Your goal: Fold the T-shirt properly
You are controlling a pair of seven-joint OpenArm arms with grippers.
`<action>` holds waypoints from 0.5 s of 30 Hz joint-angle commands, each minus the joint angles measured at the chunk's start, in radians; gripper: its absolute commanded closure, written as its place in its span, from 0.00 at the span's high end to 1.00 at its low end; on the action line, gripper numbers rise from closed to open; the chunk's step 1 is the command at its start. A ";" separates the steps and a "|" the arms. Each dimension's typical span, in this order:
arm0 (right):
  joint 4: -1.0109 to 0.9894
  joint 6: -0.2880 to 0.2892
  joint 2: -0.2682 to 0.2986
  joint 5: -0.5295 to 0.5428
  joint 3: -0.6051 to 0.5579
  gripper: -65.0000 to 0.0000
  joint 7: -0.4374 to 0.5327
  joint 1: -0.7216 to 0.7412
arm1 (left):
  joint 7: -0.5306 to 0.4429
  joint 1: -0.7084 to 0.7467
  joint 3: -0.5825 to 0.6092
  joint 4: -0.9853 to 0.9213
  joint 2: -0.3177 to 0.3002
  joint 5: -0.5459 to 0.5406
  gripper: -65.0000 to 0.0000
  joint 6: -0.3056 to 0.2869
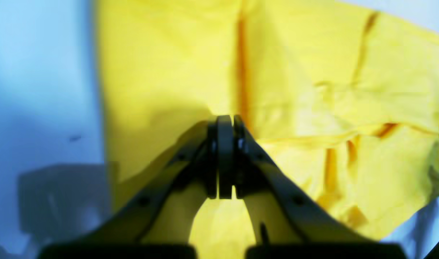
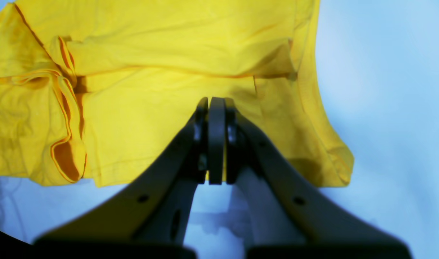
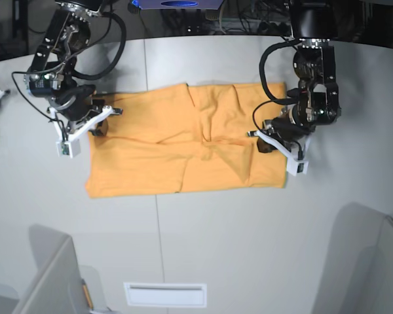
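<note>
Closest to the base camera is a bare stretch of the pale grey table [image 3: 203, 248], and beyond it the large orange-yellow cotton T-shirt [image 3: 183, 147] lies spread as a wide, partly folded rectangle in the middle of the table, with creases and overlapping folds near its centre. At the shirt's end on the right of the base view, the black left gripper [image 1: 225, 122] has its jaws pressed together with no cloth between them, its tips just above the yellow fabric. At the opposite end, the black right gripper [image 2: 216, 104] is also clenched on nothing, over the shirt's edge beside a folded sleeve.
</note>
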 commanded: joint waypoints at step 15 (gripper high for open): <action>0.016 0.001 0.004 0.012 0.002 0.00 0.018 0.005 | -0.013 -0.154 0.002 -0.157 0.112 -0.006 0.00 -0.006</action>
